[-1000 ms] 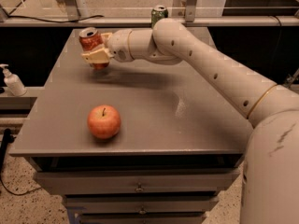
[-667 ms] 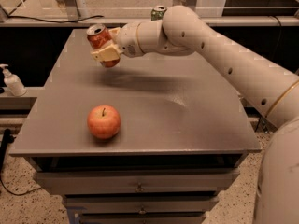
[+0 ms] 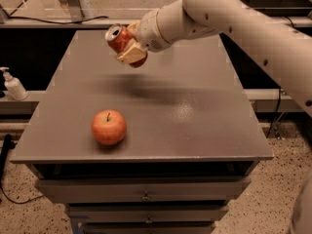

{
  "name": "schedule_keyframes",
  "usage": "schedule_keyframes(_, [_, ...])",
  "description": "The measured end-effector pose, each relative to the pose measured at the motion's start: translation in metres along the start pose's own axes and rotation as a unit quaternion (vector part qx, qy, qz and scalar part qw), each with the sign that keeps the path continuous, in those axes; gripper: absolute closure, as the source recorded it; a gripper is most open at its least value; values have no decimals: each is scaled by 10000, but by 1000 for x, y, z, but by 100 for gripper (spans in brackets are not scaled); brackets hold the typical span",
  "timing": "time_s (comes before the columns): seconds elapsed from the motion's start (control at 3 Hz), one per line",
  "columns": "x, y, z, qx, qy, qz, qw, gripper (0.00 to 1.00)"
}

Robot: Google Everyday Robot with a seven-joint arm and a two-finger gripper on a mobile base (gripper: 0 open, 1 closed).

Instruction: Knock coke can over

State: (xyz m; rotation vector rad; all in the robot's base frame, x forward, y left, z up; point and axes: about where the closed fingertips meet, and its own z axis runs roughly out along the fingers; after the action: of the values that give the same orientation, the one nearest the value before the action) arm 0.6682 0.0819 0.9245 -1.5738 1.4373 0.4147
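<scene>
One coke can (image 3: 117, 36), clamped in pincer (image 3: 126, 45), tipped and raised off bench (image 3: 195, 106) versus upright a second ago; apple (image 3: 108, 127) unmoved.

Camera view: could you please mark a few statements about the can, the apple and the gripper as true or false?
1. The coke can stands upright on the table. False: it is tilted and held above the table by the gripper.
2. The apple rests on the table, near its front edge. True.
3. The gripper's fingers are open and clear of the coke can. False: they are shut on it.
4. A pump bottle stands to the left, off the table. True.
5. The apple touches the coke can. False: they are well apart, with the coke can up over the far part of the table.
</scene>
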Motion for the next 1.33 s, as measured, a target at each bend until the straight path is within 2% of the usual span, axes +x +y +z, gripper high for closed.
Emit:
schedule_keyframes(0.33, [19, 5, -23, -320, 833, -889, 9920, 100])
schedule_keyframes(0.67, [44, 17, -43, -895, 1507, -1686, 9700, 100])
schedule_keyframes(1.0, [50, 25, -44, -1081, 1577, -1771, 9654, 100])
schedule_keyframes(1.33, [56, 36, -25, -1283, 1353, -1796, 9659, 100])
